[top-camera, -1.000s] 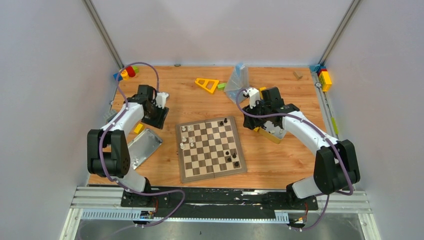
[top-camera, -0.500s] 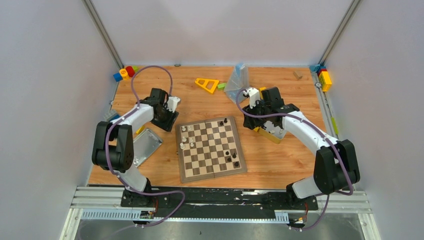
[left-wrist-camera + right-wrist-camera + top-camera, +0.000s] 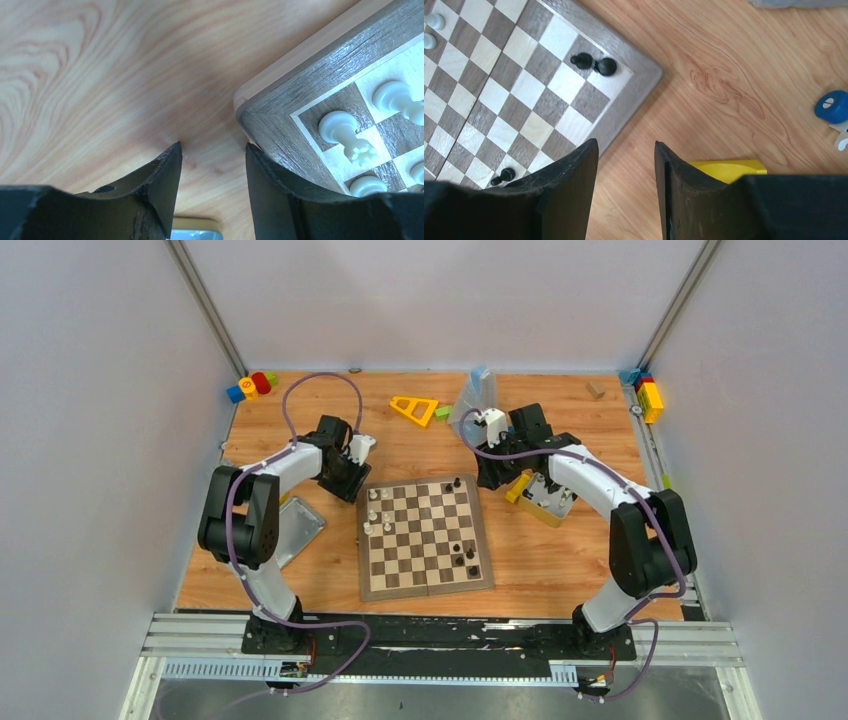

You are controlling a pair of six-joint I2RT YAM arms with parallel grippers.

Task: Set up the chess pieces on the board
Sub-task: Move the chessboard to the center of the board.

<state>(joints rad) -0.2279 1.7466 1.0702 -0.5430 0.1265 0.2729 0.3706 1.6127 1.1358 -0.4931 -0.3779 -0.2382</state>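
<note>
The chessboard [image 3: 424,538] lies mid-table with a few white pieces [image 3: 374,512] along its left side, two black pieces [image 3: 458,483] at the far right corner and black pieces [image 3: 465,554] near the right edge. My left gripper [image 3: 352,480] is open and empty, low beside the board's far left corner [image 3: 260,107]; white pieces [image 3: 345,131] stand just past it. My right gripper [image 3: 492,472] is open and empty over bare wood right of the board's far right corner [image 3: 644,75]. Black pieces [image 3: 594,64] stand on that corner.
A silver lid [image 3: 288,528] lies left of the board. A yellow-sided tin [image 3: 545,498] sits under the right arm; a separate yellow block shows in the right wrist view [image 3: 724,169]. A yellow triangle [image 3: 414,409], a clear bag [image 3: 475,397] and toy blocks [image 3: 252,386] lie at the back.
My left gripper has moved a little right and down at the board's far left corner. My right gripper has shifted a little left and back toward the board's far right corner.
</note>
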